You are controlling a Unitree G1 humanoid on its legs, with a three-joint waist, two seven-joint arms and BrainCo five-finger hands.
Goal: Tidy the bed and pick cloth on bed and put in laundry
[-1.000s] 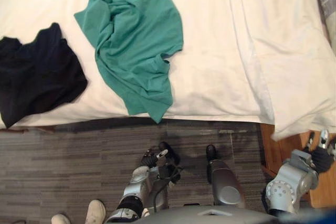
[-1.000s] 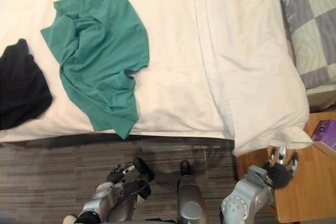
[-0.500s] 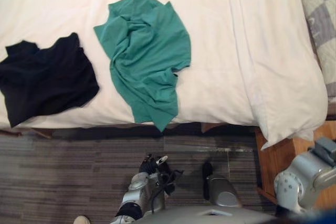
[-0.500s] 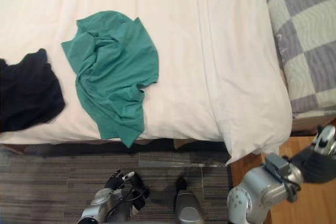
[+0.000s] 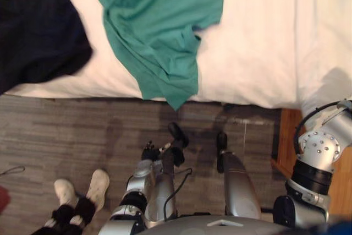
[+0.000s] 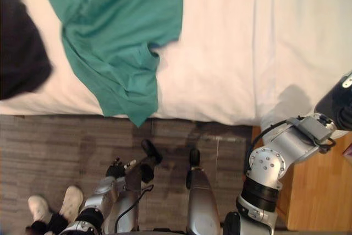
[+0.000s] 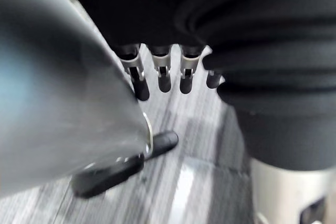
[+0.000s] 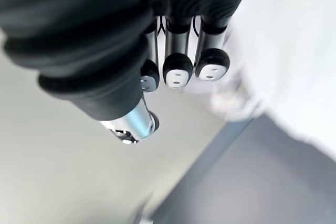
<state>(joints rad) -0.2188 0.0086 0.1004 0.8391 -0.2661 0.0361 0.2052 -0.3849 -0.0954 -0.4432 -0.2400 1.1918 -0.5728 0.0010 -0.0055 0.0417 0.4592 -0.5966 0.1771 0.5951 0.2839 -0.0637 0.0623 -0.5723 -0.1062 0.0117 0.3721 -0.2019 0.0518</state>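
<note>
Left hand (image 7: 160, 77) hung low over the floor, fingers loose, empty. Right hand (image 8: 177, 70) was by the bed (image 5: 258, 53) edge, closed, empty too. Green shirt (image 5: 157, 31) lay on the bed, tail hanging off. I'd grab the bunched middle, not the tail.

A person's white shoes (image 5: 98, 187) on grey carpet (image 5: 49, 136).

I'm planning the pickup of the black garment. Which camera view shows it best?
The left eye view: the black garment spreads widest there, on the bed by its edge. The right eye view catches a narrower slice at the frame's side. The wrist views are aimed elsewhere.
</note>
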